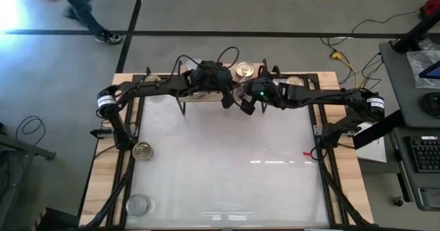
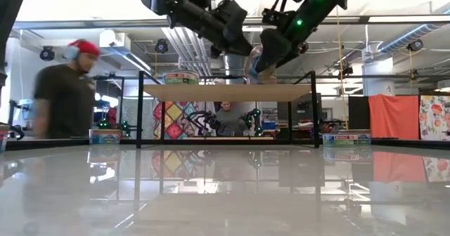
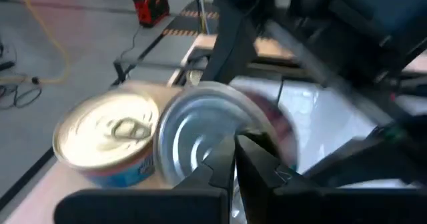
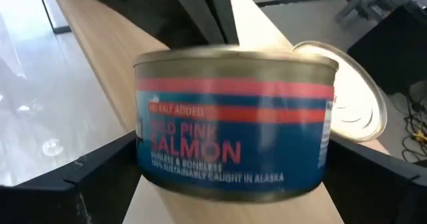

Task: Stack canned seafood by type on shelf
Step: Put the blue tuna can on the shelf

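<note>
over the wooden shelf (image 1: 206, 97) at the table's far edge, the right gripper (image 4: 233, 184) spreads wide around a blue salmon can (image 4: 233, 141), above the board. the left gripper (image 3: 235, 159), pressed together, sits beside it near a gold-topped can (image 3: 107, 134).

High view: straight down from well above, taking in the whole table (image 1: 220, 183); the shelf (image 1: 206, 97) sits toward 12 o'clock.
Low view: level at tabletop height, facing the shelf (image 2: 228, 92) and the room behind (a person passes there).
Left wrist view: close on two cans (image 3: 110, 141).
Right wrist view: very close on a salmon can (image 4: 233, 141).
Shared: every view shows the shelf.
</note>
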`<state>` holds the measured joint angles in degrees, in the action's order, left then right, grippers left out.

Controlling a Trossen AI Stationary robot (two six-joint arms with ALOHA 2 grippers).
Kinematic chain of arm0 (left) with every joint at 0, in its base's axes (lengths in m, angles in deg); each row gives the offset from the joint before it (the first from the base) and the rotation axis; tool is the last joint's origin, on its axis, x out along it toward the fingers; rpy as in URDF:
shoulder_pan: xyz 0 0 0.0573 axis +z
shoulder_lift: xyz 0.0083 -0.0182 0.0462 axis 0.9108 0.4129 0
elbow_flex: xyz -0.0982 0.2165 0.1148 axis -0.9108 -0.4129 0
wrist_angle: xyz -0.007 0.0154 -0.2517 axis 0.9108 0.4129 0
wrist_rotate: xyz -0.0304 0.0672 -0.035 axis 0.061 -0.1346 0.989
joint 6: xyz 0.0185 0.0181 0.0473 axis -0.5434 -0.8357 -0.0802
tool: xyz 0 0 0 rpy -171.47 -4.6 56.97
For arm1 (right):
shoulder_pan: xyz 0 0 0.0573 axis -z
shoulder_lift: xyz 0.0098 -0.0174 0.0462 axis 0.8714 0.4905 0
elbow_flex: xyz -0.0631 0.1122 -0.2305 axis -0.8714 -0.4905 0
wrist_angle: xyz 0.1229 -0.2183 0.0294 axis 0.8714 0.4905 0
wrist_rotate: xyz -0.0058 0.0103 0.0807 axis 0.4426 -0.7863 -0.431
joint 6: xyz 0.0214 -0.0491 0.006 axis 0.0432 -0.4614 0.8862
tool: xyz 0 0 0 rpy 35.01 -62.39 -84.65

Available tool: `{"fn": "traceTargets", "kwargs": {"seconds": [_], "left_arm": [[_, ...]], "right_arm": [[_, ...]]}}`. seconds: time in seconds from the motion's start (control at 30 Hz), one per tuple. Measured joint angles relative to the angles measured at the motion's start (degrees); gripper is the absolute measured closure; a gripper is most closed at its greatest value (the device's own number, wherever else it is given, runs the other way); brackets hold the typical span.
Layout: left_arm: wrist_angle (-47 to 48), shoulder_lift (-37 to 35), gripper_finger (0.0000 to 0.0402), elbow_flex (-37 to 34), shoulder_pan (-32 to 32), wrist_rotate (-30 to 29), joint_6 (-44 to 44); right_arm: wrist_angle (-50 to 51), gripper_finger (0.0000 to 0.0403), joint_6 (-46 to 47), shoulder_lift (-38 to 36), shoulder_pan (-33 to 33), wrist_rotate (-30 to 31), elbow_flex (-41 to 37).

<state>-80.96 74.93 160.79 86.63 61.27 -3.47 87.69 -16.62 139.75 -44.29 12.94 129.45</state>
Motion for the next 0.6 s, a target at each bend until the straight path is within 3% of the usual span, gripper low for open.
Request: {"fn": "traceTargets", "kwargs": {"seconds": [0.6], "left_arm": [[0.9, -2.1, 0.0401, 0.1, -0.8, 1.3, 0.2]], "right_arm": [[-2.4, 0.0003, 0.1, 4.0, 0.2, 0.2, 0.1]]}}
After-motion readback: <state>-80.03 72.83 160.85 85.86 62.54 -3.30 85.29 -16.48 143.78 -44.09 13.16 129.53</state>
